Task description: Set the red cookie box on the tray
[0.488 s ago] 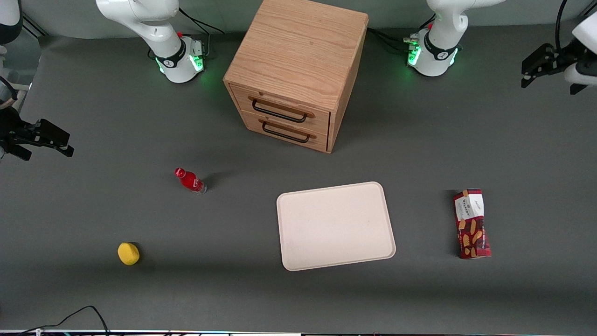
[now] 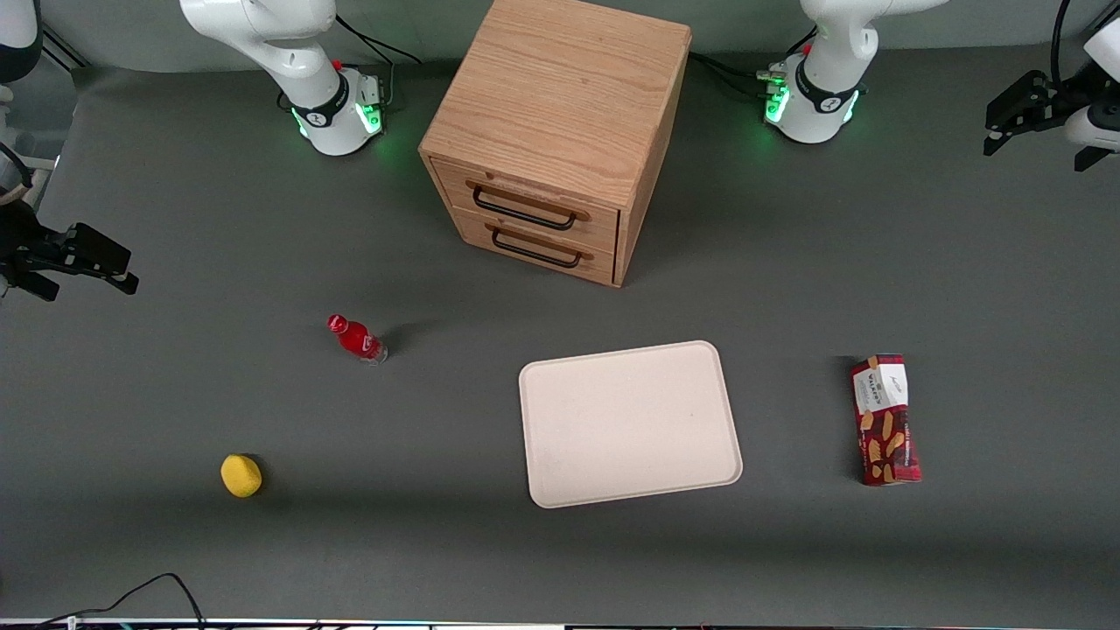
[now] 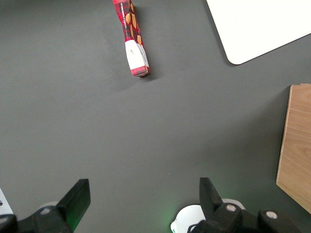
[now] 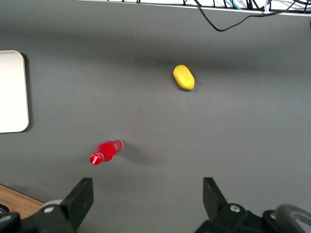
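Clearly the approach step: the gripper (image 3: pixel 141 201), jaws wide and empty, hangs near the tabletop's edge; next, descend over the red cookie box (image 2: pixel 886 419), beside the tray (image 2: pixel 630 423).

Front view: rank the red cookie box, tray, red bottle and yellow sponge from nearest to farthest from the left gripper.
The open left gripper hangs at the working arm's end.
1. Red cookie box, toward that same end.
2. Tray, mid-table.
3. Red bottle, toward the parked arm's end.
4. Yellow sponge, farthest toward that end.
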{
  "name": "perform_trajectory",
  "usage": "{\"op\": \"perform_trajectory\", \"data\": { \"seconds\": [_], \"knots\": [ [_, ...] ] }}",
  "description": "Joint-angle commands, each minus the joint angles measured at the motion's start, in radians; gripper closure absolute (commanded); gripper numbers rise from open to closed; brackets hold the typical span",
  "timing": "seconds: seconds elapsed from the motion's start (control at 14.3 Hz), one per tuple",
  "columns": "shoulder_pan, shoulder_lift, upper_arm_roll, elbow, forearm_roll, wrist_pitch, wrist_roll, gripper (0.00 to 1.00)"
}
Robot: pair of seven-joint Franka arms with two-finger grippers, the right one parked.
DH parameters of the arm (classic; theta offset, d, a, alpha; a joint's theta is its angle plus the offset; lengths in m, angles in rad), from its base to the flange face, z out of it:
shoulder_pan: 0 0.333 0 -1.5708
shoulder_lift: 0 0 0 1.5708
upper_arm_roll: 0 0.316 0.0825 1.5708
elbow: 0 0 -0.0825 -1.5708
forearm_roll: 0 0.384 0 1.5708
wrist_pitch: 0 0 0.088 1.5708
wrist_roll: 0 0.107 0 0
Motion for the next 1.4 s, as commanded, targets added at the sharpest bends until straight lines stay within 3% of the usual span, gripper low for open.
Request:
{"op": "perform_trajectory", "data": {
  "seconds": [0.0, 0.42, 0.91, 1.33],
  "knots": [
    [0.006, -0.006, 0.006, 0.017, -0.016, -0.018, 0.027, 0.00],
    [0.005, 0.052, 0.006, 0.031, -0.016, 0.017, 0.019, 0.00],
    [0.005, 0.430, 0.007, 0.089, -0.001, 0.348, 0.008, 0.00],
    [0.003, 0.717, 0.013, 0.088, 0.022, 0.702, -0.131, 0.00]
  ]
}}
